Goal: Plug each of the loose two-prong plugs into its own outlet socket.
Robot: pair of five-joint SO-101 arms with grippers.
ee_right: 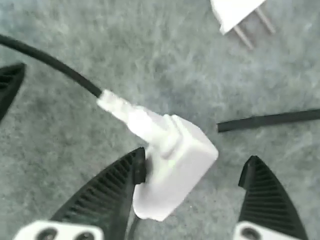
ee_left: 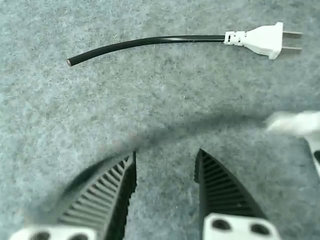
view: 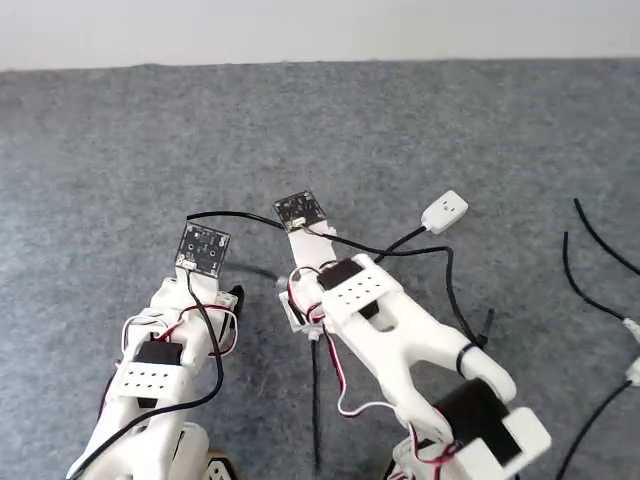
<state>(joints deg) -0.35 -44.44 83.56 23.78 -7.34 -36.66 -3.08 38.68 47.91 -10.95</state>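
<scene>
A white two-prong plug (ee_left: 265, 40) on a short black cord (ee_left: 145, 44) lies flat on the grey carpet, ahead of my left gripper (ee_left: 165, 175), which is open with bare carpet between its fingers. My right gripper (ee_right: 192, 175) is open around a white boxy connector (ee_right: 172, 170) on a black cable (ee_right: 50, 62); the connector rests against one finger (ee_right: 107, 192) and stands apart from the other. Beyond it are the prongs of another white plug (ee_right: 240, 15) and a cut cable end (ee_right: 270, 120). A white outlet socket (view: 445, 212) lies farther back on the right.
A black cable runs from the socket across the carpet toward the right arm (view: 400, 330). More black cords with white ends (view: 630, 330) lie at the right edge. A pale wall borders the carpet's far side.
</scene>
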